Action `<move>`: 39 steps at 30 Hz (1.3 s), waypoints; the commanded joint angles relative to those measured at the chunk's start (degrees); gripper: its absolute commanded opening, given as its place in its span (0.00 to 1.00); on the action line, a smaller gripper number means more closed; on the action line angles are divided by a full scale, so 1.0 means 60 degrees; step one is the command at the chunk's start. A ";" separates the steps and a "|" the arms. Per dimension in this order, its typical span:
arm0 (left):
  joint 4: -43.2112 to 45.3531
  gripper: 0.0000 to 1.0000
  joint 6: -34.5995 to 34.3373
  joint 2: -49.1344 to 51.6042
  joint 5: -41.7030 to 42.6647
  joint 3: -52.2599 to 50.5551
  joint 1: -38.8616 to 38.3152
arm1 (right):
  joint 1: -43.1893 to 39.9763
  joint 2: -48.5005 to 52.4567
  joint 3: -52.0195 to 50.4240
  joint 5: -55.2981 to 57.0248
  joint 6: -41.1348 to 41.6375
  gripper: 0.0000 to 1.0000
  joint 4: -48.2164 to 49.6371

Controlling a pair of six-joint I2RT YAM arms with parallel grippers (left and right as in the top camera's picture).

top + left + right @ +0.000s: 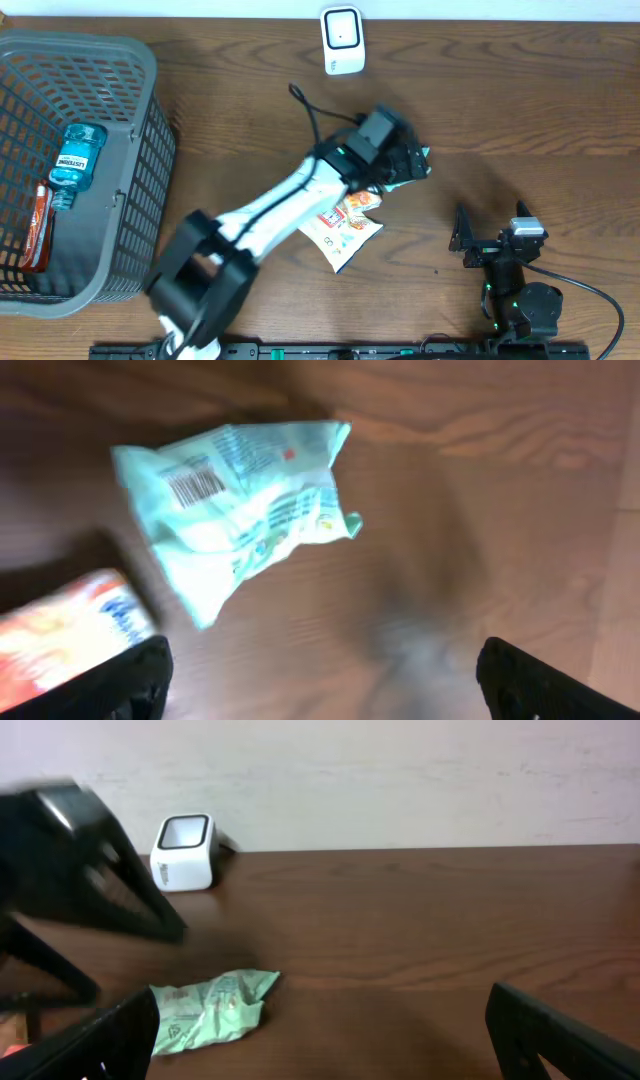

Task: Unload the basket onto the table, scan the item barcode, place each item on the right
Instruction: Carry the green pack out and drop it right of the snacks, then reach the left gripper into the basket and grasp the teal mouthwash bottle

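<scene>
— Mint-green packet [235,510]: where?
— Flat on the wood table [480,510], barcode [193,487] up, right under the left gripper [320,675]. Its fingers are wide apart with nothing between them.
— Axis?
— Slanted across the jaws' line. Left arm nearer; right gripper [320,1025] also spread, empty, well apart.
— Room?
— Orange pack [70,630] just beside. Bare wood toward the white scanner [341,40] by the back edge.

Overhead, the left arm [290,200] hid most of the mint packet [423,160]; the wrist view's edge cropped the orange packet [60,635].
</scene>
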 commanded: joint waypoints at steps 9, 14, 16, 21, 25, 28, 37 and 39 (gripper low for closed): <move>-0.4058 0.99 0.3974 -0.4776 -0.4084 0.2430 0.2379 | -0.0047 -0.0007 -0.0015 0.0007 -0.0015 0.99 -0.0036; -0.5198 0.99 0.2973 -0.6280 -0.8029 0.2430 0.4382 | -0.0047 -0.0007 -0.0015 0.0007 -0.0015 0.99 -0.0036; -0.5989 0.99 0.2149 -0.6448 -0.8164 0.2422 0.5807 | -0.0047 -0.0007 -0.0015 0.0007 -0.0015 0.99 -0.0036; -0.7395 0.99 -0.0066 -0.6073 -0.8007 0.2000 0.8746 | -0.0047 -0.0007 -0.0015 0.0007 -0.0015 0.99 -0.0036; -0.7133 0.98 0.0262 -0.5377 -0.7544 0.1581 1.0553 | -0.0047 -0.0007 -0.0015 0.0007 -0.0015 0.99 -0.0036; -0.6182 0.98 0.2262 -0.4615 -0.7169 0.1475 1.1151 | -0.0047 -0.0007 -0.0015 0.0007 -0.0015 0.99 -0.0036; -0.3854 0.98 0.7457 -0.2291 -0.5584 0.0841 1.1570 | -0.0044 -0.0007 -0.0015 0.0007 -0.0015 0.99 -0.0036; -0.3643 0.98 0.7650 -0.1701 -0.5577 0.0823 1.1570 | -0.0047 -0.0007 -0.0015 0.0007 -0.0015 0.99 -0.0036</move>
